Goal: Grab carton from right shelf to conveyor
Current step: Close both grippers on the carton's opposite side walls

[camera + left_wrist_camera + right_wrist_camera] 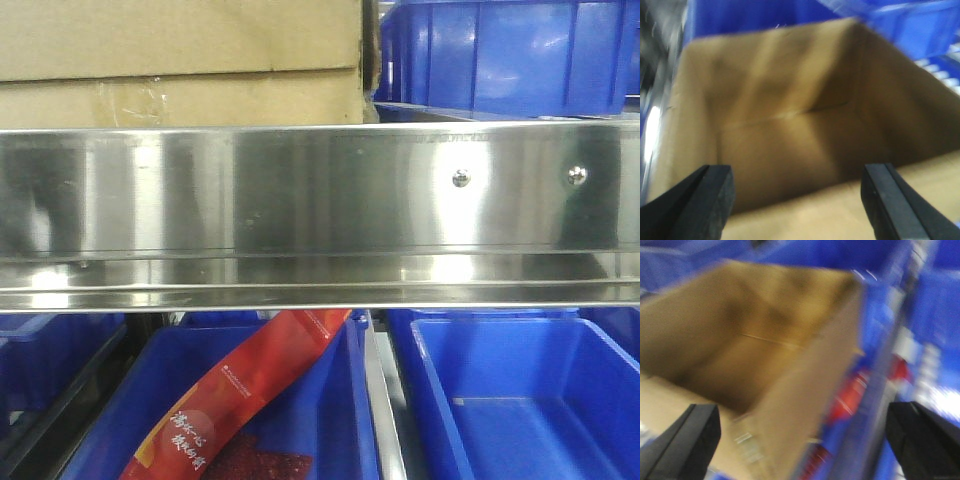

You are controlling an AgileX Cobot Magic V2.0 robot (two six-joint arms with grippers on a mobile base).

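Hovering over the open carton [790, 115], my left gripper [797, 205] and right gripper [805, 445] both stand wide apart, its walls just below, probably readying to clamp them.

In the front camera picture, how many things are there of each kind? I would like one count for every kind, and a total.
Carton: 1
Steel shelf: 1
Blue bins: 4 plainly seen, one above the shelf, three below
Red packet: 1
Screw heads: 2
Total: 9
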